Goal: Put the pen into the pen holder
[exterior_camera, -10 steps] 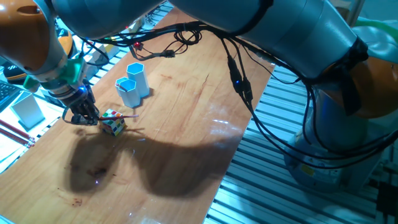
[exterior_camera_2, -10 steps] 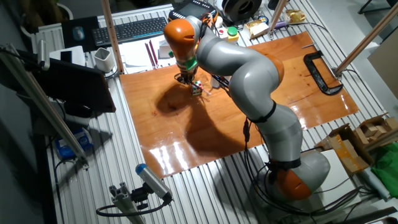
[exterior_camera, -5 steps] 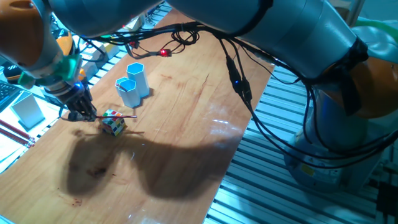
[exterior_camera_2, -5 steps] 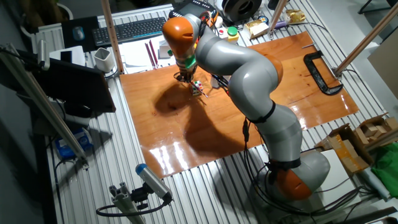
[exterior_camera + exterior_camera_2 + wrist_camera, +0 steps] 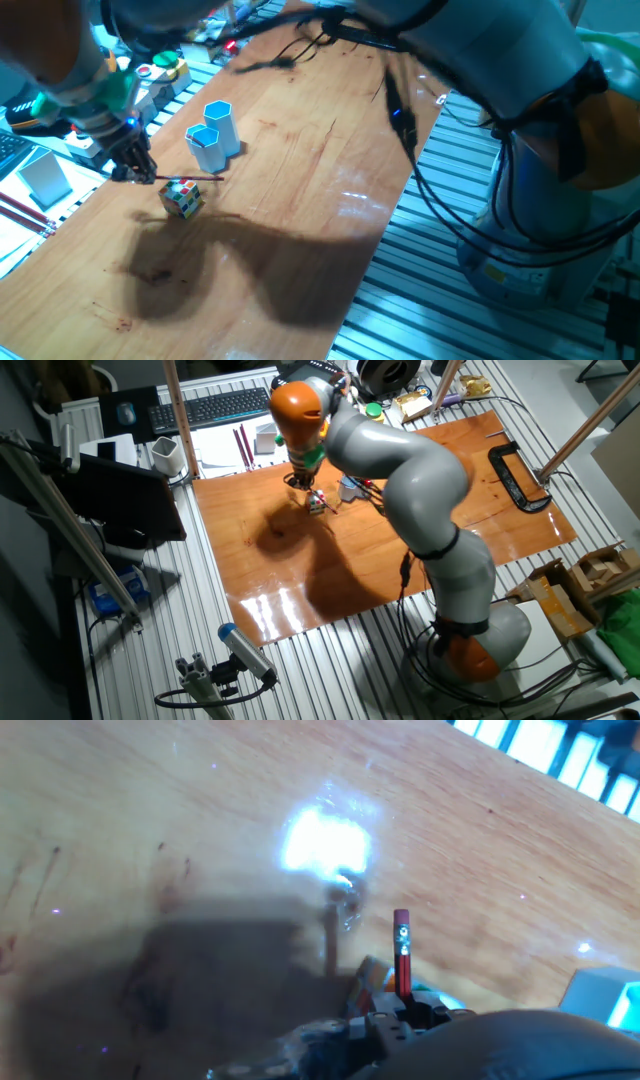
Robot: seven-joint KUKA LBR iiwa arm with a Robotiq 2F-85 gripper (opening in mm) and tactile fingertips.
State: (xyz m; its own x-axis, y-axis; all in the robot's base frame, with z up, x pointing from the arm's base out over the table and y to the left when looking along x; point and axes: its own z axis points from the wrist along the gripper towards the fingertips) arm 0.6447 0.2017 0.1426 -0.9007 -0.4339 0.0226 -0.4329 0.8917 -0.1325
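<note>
While held level, thin red pen (image 5: pixel 188 178)

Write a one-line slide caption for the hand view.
The tool grips the red pen above the wooden table, a blue cup at the right edge.

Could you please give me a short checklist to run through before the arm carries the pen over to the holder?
1. Pen gripped by the gripper: ok, held roughly level.
2. Pen lifted off the table: ok, its shadow lies apart.
3. Pen clear of the colour cube: ok, just above it.
4. Pen holder upright and open: ok.
5. Shorter cup standing beside it: not ok, easily mistaken.
6. Grip firmness: cannot tell.
</note>
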